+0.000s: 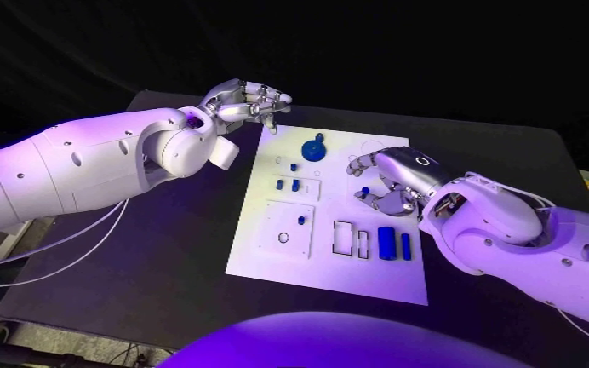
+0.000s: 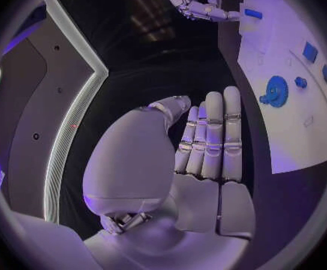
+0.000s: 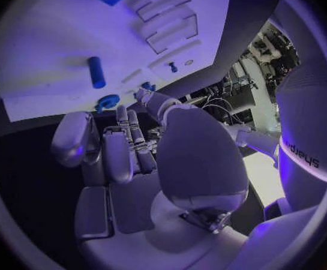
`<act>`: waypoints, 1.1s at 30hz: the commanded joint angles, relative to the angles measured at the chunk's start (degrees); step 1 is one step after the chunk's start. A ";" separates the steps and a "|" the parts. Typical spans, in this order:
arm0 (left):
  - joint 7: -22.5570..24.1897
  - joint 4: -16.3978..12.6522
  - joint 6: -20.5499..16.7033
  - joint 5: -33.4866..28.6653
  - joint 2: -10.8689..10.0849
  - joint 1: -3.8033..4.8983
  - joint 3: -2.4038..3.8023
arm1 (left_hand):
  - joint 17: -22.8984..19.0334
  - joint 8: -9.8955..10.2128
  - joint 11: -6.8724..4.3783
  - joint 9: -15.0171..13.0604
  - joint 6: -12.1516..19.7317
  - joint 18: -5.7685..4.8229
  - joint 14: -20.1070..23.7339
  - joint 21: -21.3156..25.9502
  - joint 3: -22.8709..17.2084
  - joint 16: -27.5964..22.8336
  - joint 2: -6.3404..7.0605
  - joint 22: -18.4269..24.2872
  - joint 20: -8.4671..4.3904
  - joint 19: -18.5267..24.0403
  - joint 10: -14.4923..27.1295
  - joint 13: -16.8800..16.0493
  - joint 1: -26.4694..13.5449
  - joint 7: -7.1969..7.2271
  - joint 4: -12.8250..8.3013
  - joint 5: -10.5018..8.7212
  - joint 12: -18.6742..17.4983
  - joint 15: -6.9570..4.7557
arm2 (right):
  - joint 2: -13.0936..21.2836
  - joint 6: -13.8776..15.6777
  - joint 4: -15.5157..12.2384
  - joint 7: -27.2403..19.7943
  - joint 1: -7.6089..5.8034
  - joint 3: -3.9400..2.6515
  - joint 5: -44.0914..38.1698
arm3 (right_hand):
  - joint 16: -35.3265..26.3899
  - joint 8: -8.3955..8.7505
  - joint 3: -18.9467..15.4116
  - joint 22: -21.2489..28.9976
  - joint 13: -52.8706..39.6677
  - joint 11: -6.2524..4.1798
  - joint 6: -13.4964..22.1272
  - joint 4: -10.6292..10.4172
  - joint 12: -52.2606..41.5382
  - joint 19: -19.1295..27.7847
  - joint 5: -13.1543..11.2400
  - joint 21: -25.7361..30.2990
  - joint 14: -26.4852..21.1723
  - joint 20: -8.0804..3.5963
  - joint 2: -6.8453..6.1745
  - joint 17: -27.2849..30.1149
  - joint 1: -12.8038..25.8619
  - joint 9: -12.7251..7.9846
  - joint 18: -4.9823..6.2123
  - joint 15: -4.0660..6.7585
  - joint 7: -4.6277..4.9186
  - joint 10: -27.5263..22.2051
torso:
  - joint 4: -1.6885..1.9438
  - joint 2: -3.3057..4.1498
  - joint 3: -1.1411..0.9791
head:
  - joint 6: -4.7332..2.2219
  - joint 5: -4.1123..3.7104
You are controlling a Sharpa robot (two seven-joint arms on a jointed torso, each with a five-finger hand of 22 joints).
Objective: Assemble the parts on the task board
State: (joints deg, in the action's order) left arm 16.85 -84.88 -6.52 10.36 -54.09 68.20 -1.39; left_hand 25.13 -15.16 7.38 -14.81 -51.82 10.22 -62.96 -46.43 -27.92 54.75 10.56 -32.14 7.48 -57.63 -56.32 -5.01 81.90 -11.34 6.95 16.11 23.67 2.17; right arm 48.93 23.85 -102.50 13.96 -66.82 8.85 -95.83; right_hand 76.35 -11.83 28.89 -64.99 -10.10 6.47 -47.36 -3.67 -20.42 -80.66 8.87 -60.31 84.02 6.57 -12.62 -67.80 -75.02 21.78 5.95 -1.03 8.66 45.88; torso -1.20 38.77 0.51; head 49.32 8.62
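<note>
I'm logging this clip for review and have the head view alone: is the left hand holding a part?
Observer: No. The left wrist view shows the left hand with a bare palm and its fingers straight, side by side.
Operator: And the other one?
Observer: In the right wrist view the right hand also has a bare palm. A small round blue part lies at the edge of the board, just past its fingertips. I cannot tell whether they touch it.

A black table [image 1: 160, 240] bears everything; pale cables [image 1: 61, 244], apparently loose, hang beside its left edge.
</note>
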 commanded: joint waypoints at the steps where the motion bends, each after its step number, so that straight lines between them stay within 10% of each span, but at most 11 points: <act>1: 0.12 -0.15 1.08 0.06 0.06 0.06 0.04 | -0.10 0.19 0.01 0.03 0.36 0.30 -0.10 0.31 0.27 -0.15 -0.05 0.05 0.22 -0.37 0.26 0.07 -0.37 -0.18 0.08 0.02 -0.20 0.45 | 0.76 -7.23 1.44 1.05 -0.82 -0.04 2.17 | -1.13 0.95 -3.12 2.66 0.78 0.43 1.49 -0.86 -0.57 0.84 0.39 3.35 -0.30 0.25 0.08 1.80 -0.28 -0.13 1.01 -0.52 -0.42 -2.62 | -0.05 0.00 0.00 | -0.46 -0.34; 7: 0.11 -0.12 1.16 0.10 0.10 0.06 0.04 | -0.11 0.25 0.02 0.02 0.39 0.30 -0.04 0.38 0.32 -0.15 -0.06 0.10 0.24 -0.36 0.32 0.07 -0.43 -0.19 0.12 0.00 -0.20 0.47 | 1.09 -11.79 3.13 1.53 -1.41 -0.04 1.73 | -0.91 1.64 -12.76 3.12 2.18 0.45 1.75 -4.17 -3.91 0.00 0.31 4.00 -0.22 0.31 2.36 2.33 -4.34 0.31 0.94 -0.55 -1.57 -4.36 | -0.02 0.06 0.03 | -0.63 -0.71; 11: 0.07 -0.06 1.32 0.11 0.22 0.05 0.04 | -0.11 0.25 0.02 0.02 0.39 0.30 -0.04 0.38 0.32 -0.15 -0.06 0.10 0.24 -0.36 0.32 0.07 -0.43 -0.19 0.12 0.00 -0.20 0.47 | 0.63 -12.26 3.77 1.54 -1.38 0.07 1.57 | -0.50 1.37 -13.04 2.49 2.34 0.24 0.95 -4.60 -4.81 -0.49 0.27 3.22 0.10 0.17 2.88 1.91 -5.22 0.48 0.79 -0.37 -1.46 -3.81 | 0.10 0.12 0.05 | -0.67 -0.80; 33: -0.59 0.06 1.21 0.15 0.29 0.05 0.04 | -0.14 0.33 0.04 -0.01 0.36 0.31 0.00 0.52 0.30 -0.12 -0.36 0.20 0.29 -0.38 0.38 0.07 -0.53 -0.21 0.28 0.03 -0.16 0.50 | -1.47 -9.70 4.70 0.71 -0.57 0.35 2.57 | 2.01 0.06 -3.28 -3.03 5.28 -1.63 -5.73 -7.63 -5.67 -3.54 -1.37 -3.30 1.74 -1.34 5.18 -1.09 -6.90 0.83 -0.45 1.29 -0.74 6.67 | 0.03 0.06 -0.02 | -0.59 -0.79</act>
State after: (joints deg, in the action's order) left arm 16.14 -84.76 -6.19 10.41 -53.91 68.20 -1.39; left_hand 25.08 -15.17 7.37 -14.81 -51.82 10.22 -62.96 -46.21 -27.75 54.75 10.32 -32.04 7.69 -57.84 -56.33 -5.02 81.66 -11.34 7.12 16.11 23.67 2.17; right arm 47.54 14.15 -97.79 14.93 -67.44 9.18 -93.44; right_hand 78.11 -11.50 25.37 -67.91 -4.90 4.95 -52.79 -11.30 -26.26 -83.72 7.76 -63.29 83.92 5.43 -7.84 -68.82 -81.74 22.55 6.21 -0.08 7.80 52.23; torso -1.13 38.85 0.52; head 48.69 7.79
